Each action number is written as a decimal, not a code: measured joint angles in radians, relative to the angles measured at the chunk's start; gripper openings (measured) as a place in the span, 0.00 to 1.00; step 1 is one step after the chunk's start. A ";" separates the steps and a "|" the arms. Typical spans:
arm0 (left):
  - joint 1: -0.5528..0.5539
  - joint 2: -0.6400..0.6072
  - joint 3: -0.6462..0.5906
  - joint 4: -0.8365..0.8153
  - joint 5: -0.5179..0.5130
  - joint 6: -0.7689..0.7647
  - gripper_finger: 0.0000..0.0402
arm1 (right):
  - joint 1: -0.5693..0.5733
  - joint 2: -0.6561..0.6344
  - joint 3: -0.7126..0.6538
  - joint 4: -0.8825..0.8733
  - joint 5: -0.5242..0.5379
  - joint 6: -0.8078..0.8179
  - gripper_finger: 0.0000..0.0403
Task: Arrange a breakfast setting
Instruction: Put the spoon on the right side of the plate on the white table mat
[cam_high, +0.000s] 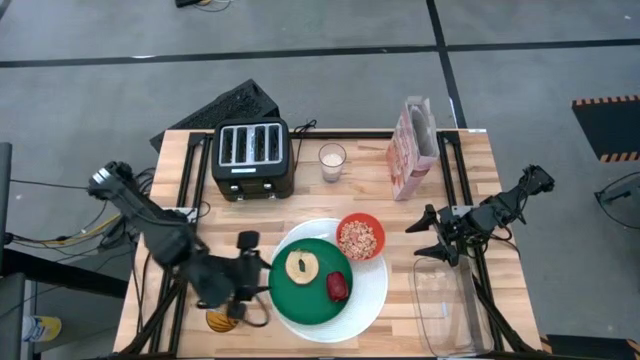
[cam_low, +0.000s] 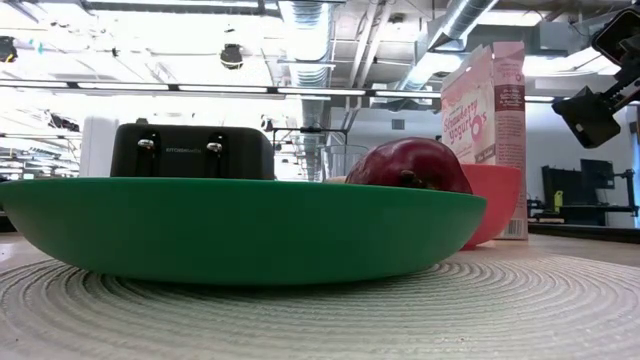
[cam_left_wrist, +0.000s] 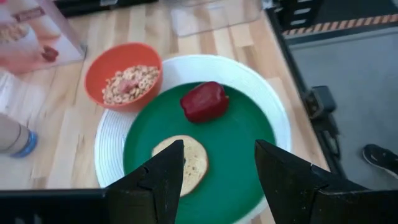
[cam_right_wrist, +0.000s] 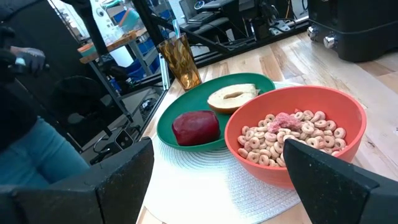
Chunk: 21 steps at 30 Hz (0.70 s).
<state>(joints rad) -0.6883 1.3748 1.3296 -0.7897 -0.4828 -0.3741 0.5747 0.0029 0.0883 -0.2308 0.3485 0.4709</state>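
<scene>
In the high view, the large white round plate (cam_high: 372, 292) sat at lower centre of the desk (cam_high: 500, 200), the smaller green plate (cam_high: 300, 298) on it carrying the round toasted bread (cam_high: 302, 267) and, right of it, the dark-red fruit (cam_high: 338, 287). The small red bowl (cam_high: 360, 237) of cereal rested at the white plate's upper right edge. The left tool (cam_high: 243, 278) hovered part open and empty just left of the green plate; the right tool (cam_high: 432, 238), wide and also empty, hung right of the bowl.

From table height the green plate (cam_low: 240, 225) hides the toasted bread entirely and the red fruit's (cam_low: 412, 165) lower half. The red bowl (cam_low: 492, 200) shows only at three o'clock, its cereal unseen.
</scene>
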 joint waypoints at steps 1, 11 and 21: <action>-0.015 -0.015 0.000 -0.008 -0.003 0.005 0.46 | 0.000 0.000 0.000 0.000 0.000 0.000 0.94; -0.220 -0.200 -0.056 -0.115 -0.038 -0.106 0.46 | 0.000 0.000 0.000 0.000 0.000 0.000 0.94; -0.492 -0.338 -0.207 -0.109 -0.263 -0.296 0.46 | 0.000 0.000 0.000 0.000 0.000 0.000 0.94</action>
<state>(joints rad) -1.1799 1.0367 1.1227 -0.8986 -0.7463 -0.6705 0.5747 0.0027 0.0883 -0.2306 0.3485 0.4709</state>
